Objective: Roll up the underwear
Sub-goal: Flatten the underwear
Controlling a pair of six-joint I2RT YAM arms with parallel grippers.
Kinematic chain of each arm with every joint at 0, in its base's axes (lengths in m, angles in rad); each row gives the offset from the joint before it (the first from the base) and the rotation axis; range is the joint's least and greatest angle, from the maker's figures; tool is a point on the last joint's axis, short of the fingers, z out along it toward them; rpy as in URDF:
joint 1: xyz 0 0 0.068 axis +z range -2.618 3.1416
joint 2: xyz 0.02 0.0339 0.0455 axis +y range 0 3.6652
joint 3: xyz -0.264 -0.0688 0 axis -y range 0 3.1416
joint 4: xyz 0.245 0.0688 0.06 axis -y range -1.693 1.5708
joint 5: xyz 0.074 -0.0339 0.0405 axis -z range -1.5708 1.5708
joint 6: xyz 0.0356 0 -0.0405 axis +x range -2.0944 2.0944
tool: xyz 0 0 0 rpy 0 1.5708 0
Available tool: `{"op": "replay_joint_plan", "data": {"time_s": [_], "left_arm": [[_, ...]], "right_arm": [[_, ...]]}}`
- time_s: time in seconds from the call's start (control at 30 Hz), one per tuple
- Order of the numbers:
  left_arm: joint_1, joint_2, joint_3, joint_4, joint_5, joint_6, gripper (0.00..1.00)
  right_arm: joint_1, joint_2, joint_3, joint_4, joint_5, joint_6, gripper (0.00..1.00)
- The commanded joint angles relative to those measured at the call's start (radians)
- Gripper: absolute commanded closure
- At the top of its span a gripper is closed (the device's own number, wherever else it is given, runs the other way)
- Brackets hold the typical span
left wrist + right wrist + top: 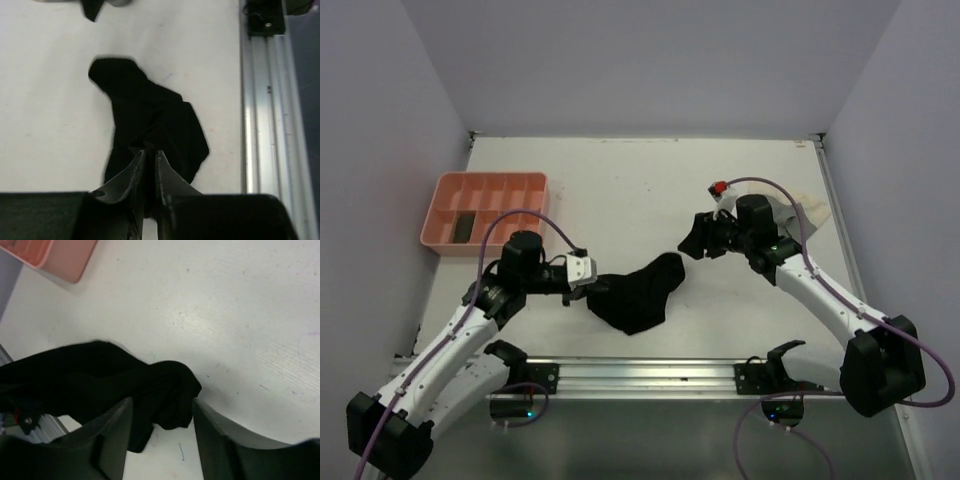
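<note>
A black underwear [640,292] lies crumpled on the white table in the middle. My left gripper [594,284] is shut on its left edge; in the left wrist view the jaws [150,154] pinch black cloth, and the garment [150,112] spreads away from them. My right gripper [692,246] is open just beyond the garment's upper right corner. In the right wrist view that bunched corner [172,390] lies between the open fingers [115,435], untouched. A cream underwear [811,212] lies behind the right arm, partly hidden. A black roll [465,225] sits in the pink tray.
The pink compartment tray [485,190] stands at the left, behind the left arm; its corner shows in the right wrist view [65,260]. A metal rail [650,372] runs along the near edge and shows in the left wrist view [262,115]. White walls enclose the table.
</note>
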Motion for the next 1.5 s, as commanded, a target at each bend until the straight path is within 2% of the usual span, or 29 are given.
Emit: {"op": "replay_joint_plan", "data": {"time_s": [0.0,0.1,0.13,0.17,0.23,0.27,0.33,0.43,0.5,0.57,0.63,0.7,0.77,0.87,0.9,0.97,1.17,1.4,1.47], "left_arm": [[-0.143,0.015,-0.049,-0.055,-0.108,0.109,0.82],[-0.169,0.031,-0.026,-0.078,-0.062,0.138,0.58],[-0.171,0.035,-0.017,-0.078,-0.054,0.141,0.41],[-0.171,0.037,0.008,-0.063,-0.088,0.138,0.38],[-0.171,0.048,0.033,-0.031,-0.158,0.109,0.38],[-0.171,0.055,0.06,-0.001,-0.245,0.089,0.38],[-0.168,0.101,0.082,0.029,-0.315,0.068,0.36],[-0.169,0.245,0.158,0.005,-0.364,-0.009,0.45],[-0.169,0.308,0.177,0.006,-0.356,-0.075,0.54],[-0.165,0.313,0.156,0.055,-0.405,-0.13,0.59],[-0.143,0.315,0.149,0.082,-0.436,-0.166,0.63],[-0.049,0.348,0.174,0.083,-0.423,-0.219,0.6],[0.057,0.38,0.215,0.059,-0.419,-0.261,0.57],[0.11,0.42,0.24,0.052,-0.462,-0.294,0.52],[0.113,0.422,0.24,0.052,-0.471,-0.299,0.48],[0.113,0.417,0.232,0.059,-0.487,-0.307,0.46],[0.114,0.396,0.212,0.077,-0.496,-0.285,0.46],[0.114,0.408,0.231,0.092,-0.499,-0.264,0.45],[0.114,0.411,0.231,0.1,-0.487,-0.265,0.45]], "right_arm": [[-0.001,-0.002,0.027,-0.026,0.025,0.022,0.41],[-0.001,-0.035,0.021,-0.069,0.091,0.034,0.4],[-0.001,-0.042,0.029,-0.104,0.091,0.042,0.42],[-0.001,-0.046,0.044,-0.117,0.087,0.054,0.43],[0.002,-0.045,0.053,-0.137,0.062,0.12,0.49],[0.008,-0.043,0.044,-0.134,0.047,0.151,0.51],[0.057,-0.042,0.03,-0.129,0.098,0.235,0.57],[0.16,-0.009,0.012,-0.115,0.212,0.345,0.61],[0.2,0.044,-0.006,-0.091,0.247,0.411,0.6],[0.26,0.081,-0.008,-0.048,0.313,0.507,0.59],[0.329,0.13,0.007,-0.023,0.362,0.575,0.53],[0.376,0.196,0.062,-0.046,0.422,0.638,0.47],[0.435,0.254,0.133,-0.063,0.473,0.675,0.45],[0.49,0.382,0.27,-0.19,0.559,0.74,0.43],[0.505,0.411,0.306,-0.265,0.577,0.758,0.42],[0.518,0.478,0.377,-0.308,0.606,0.774,0.42],[0.533,0.586,0.466,-0.382,0.622,0.755,0.45],[0.538,0.597,0.46,-0.433,0.608,0.706,0.46],[0.536,0.606,0.46,-0.43,0.596,0.697,0.5]]}}
